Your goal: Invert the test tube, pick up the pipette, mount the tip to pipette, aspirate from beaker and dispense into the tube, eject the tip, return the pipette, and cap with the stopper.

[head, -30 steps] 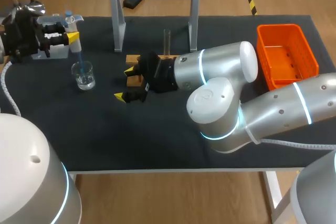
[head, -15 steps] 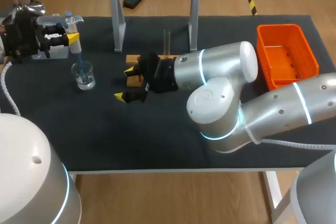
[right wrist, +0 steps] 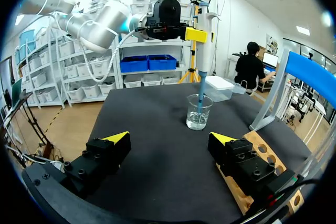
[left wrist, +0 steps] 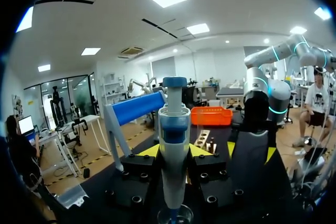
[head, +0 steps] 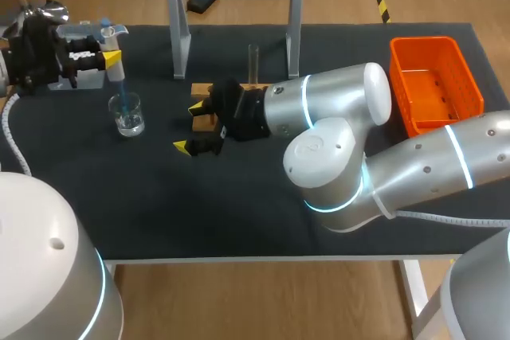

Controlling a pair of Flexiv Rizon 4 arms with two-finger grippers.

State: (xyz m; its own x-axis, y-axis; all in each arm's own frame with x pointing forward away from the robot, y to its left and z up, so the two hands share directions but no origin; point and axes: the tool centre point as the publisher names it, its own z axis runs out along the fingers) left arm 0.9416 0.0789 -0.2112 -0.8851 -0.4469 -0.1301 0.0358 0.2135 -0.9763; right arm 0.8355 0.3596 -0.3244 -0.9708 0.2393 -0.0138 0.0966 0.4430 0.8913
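While left gripper point(head: 110, 57) clamps one pipette point(left wrist: 174, 129): one beaker point(head: 127, 114); one tube point(head: 253, 63).

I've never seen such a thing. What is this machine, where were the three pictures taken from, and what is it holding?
This is a robot with two arms at a black table. One picture looks down from above and behind it; the two round ones come from cameras on its wrists. The left gripper is shut on a pipette, whose blue tip reaches down into a glass beaker of clear liquid. The right gripper hangs open and empty beside a wooden rack where a test tube stands upright. An orange basket sits farther right.
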